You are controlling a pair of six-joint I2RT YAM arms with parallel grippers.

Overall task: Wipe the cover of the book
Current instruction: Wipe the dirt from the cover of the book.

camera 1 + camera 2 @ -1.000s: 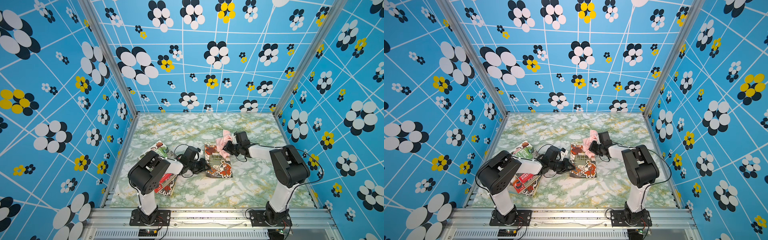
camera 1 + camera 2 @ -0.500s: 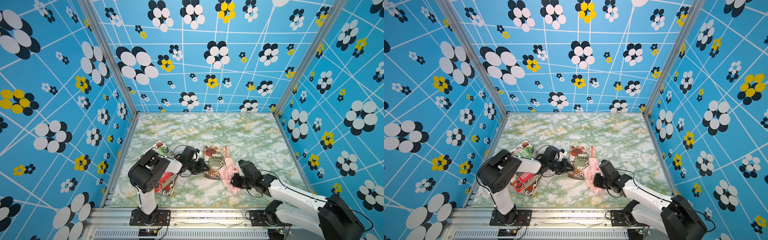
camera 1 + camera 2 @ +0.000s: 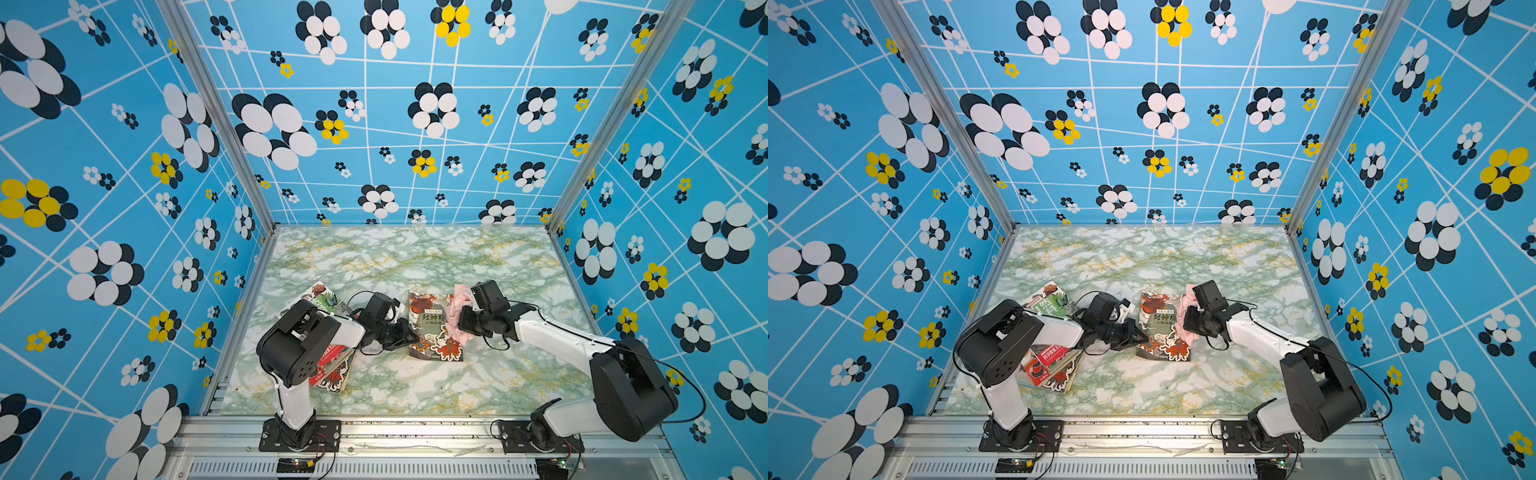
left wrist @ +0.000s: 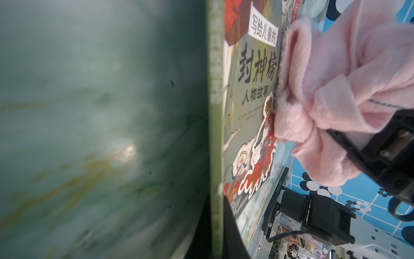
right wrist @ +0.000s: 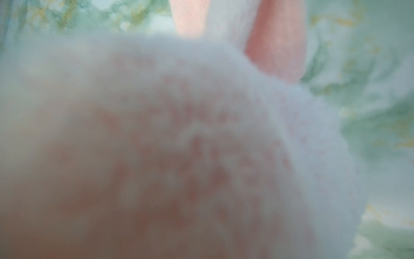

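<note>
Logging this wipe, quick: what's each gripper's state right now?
Left gripper: shut, tip against the edge of the book.
Right gripper: shut on the pink cloth.

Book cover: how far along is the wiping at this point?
Done: the right gripper has its fingers shut on the pink cloth, and the cloth is down on the right side of the book. In hand: a wipe stroke there, with the shut left gripper at the book's left edge, seemingly steadying it. Left: the title area lies uncovered; whether it has been wiped cannot be told.
</note>
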